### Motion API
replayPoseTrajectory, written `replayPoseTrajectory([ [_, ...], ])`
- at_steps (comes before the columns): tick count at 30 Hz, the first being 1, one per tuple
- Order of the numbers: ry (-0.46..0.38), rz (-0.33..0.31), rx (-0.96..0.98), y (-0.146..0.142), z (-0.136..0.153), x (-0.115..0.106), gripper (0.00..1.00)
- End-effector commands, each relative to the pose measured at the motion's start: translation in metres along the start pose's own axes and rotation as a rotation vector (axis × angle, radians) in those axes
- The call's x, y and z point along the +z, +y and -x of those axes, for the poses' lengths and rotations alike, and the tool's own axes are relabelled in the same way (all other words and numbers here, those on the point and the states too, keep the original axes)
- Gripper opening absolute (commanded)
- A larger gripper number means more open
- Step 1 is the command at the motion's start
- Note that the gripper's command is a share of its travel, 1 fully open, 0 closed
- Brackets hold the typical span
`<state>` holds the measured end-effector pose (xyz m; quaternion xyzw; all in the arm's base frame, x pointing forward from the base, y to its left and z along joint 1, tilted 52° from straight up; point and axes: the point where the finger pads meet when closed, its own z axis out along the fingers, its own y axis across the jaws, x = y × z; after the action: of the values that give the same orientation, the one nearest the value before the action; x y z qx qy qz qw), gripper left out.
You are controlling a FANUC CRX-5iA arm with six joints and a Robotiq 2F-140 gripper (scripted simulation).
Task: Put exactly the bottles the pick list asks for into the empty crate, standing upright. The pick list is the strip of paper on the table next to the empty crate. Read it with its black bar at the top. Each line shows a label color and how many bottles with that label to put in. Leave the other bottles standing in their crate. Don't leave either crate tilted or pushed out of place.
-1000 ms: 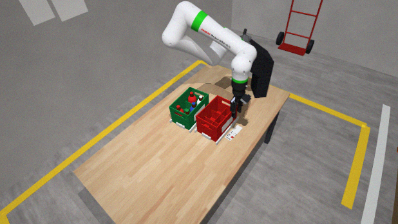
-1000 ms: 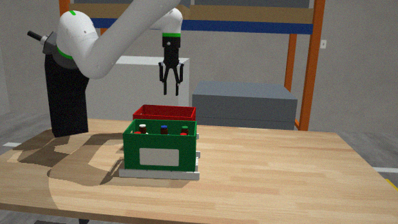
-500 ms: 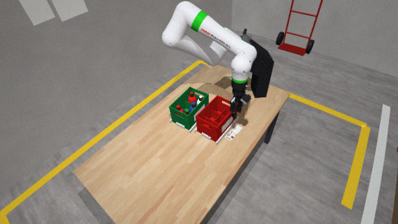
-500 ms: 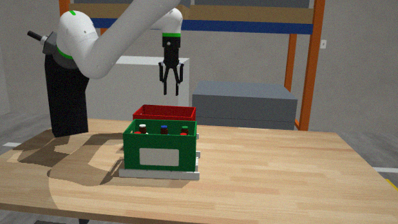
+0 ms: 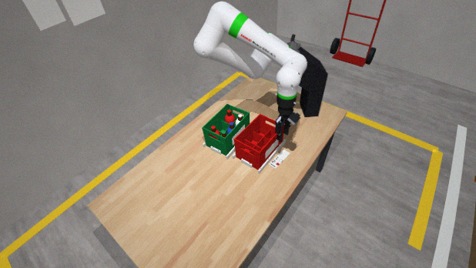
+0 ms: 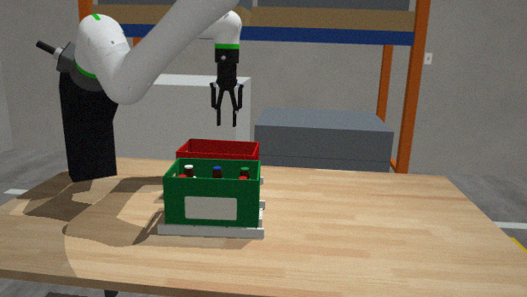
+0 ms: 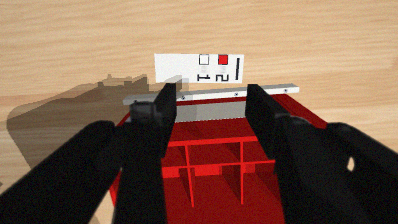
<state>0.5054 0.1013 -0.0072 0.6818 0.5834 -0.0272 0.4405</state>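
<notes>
With our pincer (image 5: 282, 135) (image 6: 226, 125) (image 7: 211, 99) spread and holding nothing above the red crate (image 5: 248, 154) (image 6: 217, 148) (image 7: 215, 192), we should read the list (image 5: 279, 159) (image 7: 199, 68) bar-up, two red, one white, before approaching the bottles (image 5: 229, 117) (image 6: 217, 172) in the green crate (image 5: 217, 143) (image 6: 175, 200).

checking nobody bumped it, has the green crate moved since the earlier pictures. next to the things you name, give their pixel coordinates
No; in the exterior view the green crate (image 5: 218, 143) (image 6: 176, 202) sits in the same spot against the pale rail (image 6: 192, 230) at its foot.
</notes>
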Motion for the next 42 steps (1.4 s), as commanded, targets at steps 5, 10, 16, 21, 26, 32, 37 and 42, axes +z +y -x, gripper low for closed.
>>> replayPoseTrajectory([
  [5, 0.001, 0.001, 0.0, 0.0, -0.001, -0.001, 0.44],
  [10, 0.001, 0.001, 0.0, 0.0, -0.001, -0.001, 0.44],
  [16, 0.001, 0.001, -0.067, 0.002, 0.009, -0.003, 0.44],
  [21, 0.001, 0.001, -0.157, 0.005, 0.023, -0.007, 0.44],
  [26, 0.001, 0.001, -0.157, 0.011, 0.047, -0.013, 0.44],
  [32, 0.001, 0.001, -0.157, 0.017, 0.075, -0.021, 0.44],
  [37, 0.001, 0.001, -0.157, 0.02, 0.089, -0.025, 0.44],
  [42, 0.001, 0.001, -0.157, 0.025, 0.113, -0.032, 0.44],
])
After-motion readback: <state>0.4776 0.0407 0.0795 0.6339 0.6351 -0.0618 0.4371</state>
